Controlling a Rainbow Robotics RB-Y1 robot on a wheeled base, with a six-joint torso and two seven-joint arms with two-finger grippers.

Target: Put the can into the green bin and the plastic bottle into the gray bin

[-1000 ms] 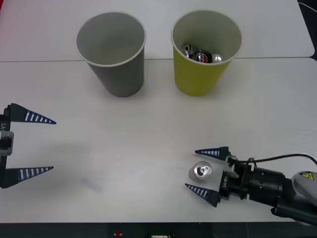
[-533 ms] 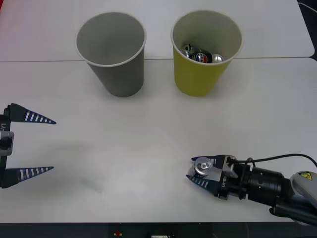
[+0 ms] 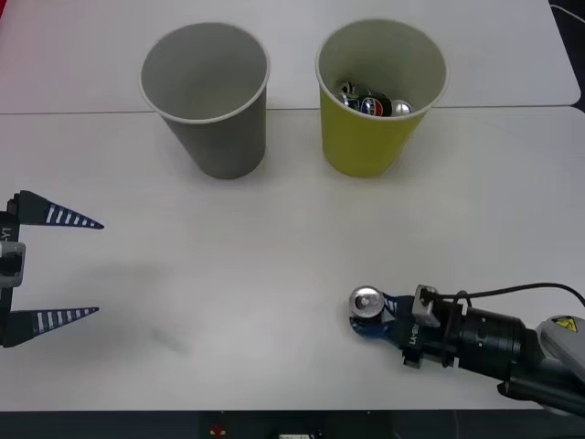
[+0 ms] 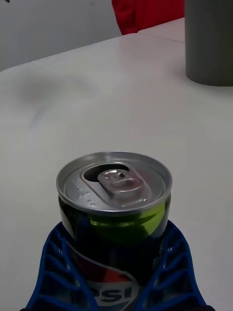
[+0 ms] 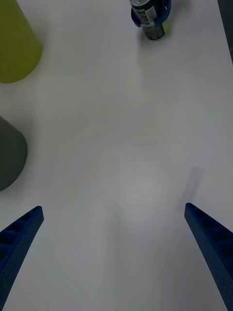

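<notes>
**Eng1:** Right gripper [image 3: 373, 319] status? Clamped on the can [image 3: 367, 303]?

**Eng2:** Yes. Blue ribbed fingers [image 4: 53, 272] are pressed against both sides of the can body, wrapping the lower part. Can is upright, silver top and pull tab facing up, Pepsi logo showing between the fingers in the right wrist view. It sits at the near right of the table [image 3: 274, 265], in front of the robot's right arm.

**Eng1:** On the table or lifted?

**Eng2:** Can't tell for sure. Left wrist view shows the can [image 5: 150, 19] upright with the blue fingers around it and its base at or just above the white surface.

**Eng1:** Left gripper?

**Eng2:** Left gripper [image 3: 55, 267] is at the near left edge of the table, fingers spread wide apart, holding nothing. Well apart from the can.

**Eng1:** Bins?

**Eng2:** Both upright at the far side of the table, side by side, near each other but not touching. Gray bin [image 3: 215, 137] on the left, inside looks bare. Green bin [image 3: 370, 137] on the right, with several cans [image 3: 370, 102] lying in the bottom. The gripped can is well apart from both, roughly in line with the green bin.

**Eng1:** Anything else?

**Eng2:** Black cable [image 3: 512, 293] looping over the right wrist. Something red [image 4: 145, 14] behind the table in the right wrist view, can't identify it.
</notes>
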